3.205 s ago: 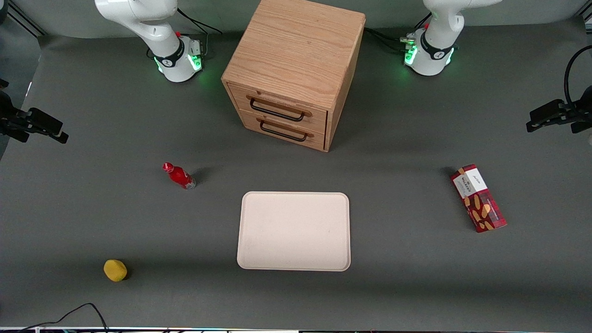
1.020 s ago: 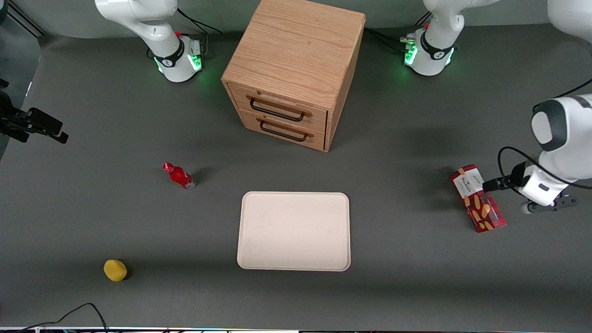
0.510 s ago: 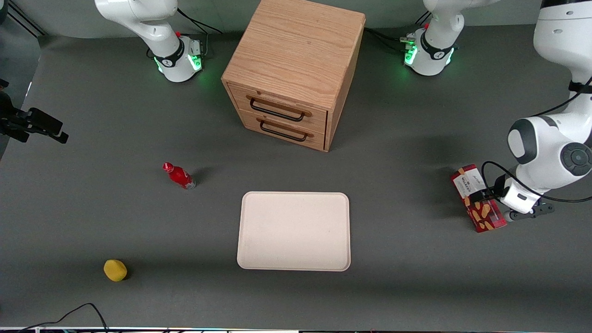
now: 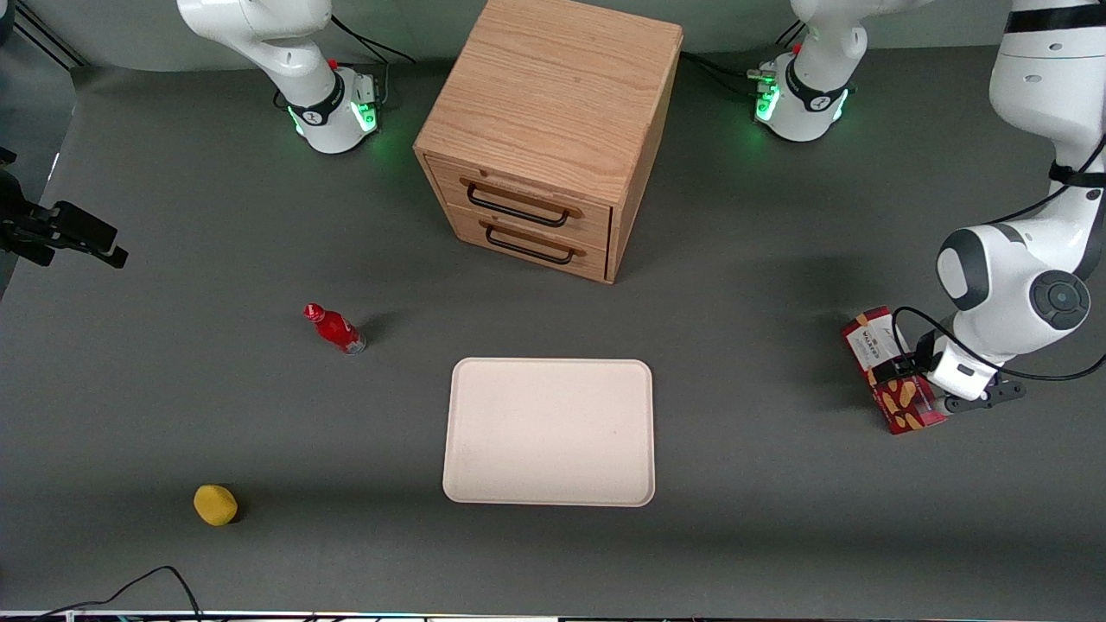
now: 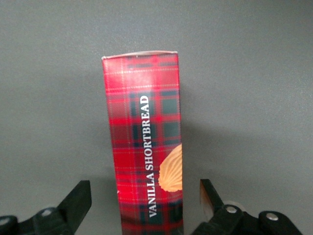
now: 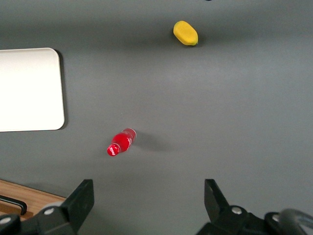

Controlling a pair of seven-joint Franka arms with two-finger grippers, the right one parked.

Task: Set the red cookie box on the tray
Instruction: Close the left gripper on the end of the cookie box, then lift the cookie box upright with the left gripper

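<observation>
The red cookie box (image 4: pixel 874 339) stands on its long narrow side on the grey table toward the working arm's end, its white label end farther from the front camera. My left gripper (image 4: pixel 904 373) is low over the box's middle. In the left wrist view the gripper (image 5: pixel 145 188) is open and straddles the plaid box (image 5: pixel 146 137), with a gap between each finger and the carton's sides. The cream-white tray (image 4: pixel 549 432) lies empty at the table's middle, well apart from the box, and also shows in the right wrist view (image 6: pixel 29 88).
A wooden two-drawer cabinet (image 4: pixel 553 130) stands farther from the front camera than the tray. A small red bottle (image 4: pixel 335 328) and a yellow object (image 4: pixel 215 504) lie toward the parked arm's end. A black cable (image 4: pixel 147 583) lies at the front edge.
The left arm has come in from the working arm's end and lowered its gripper over the box's middle. The box and tray have not moved.
</observation>
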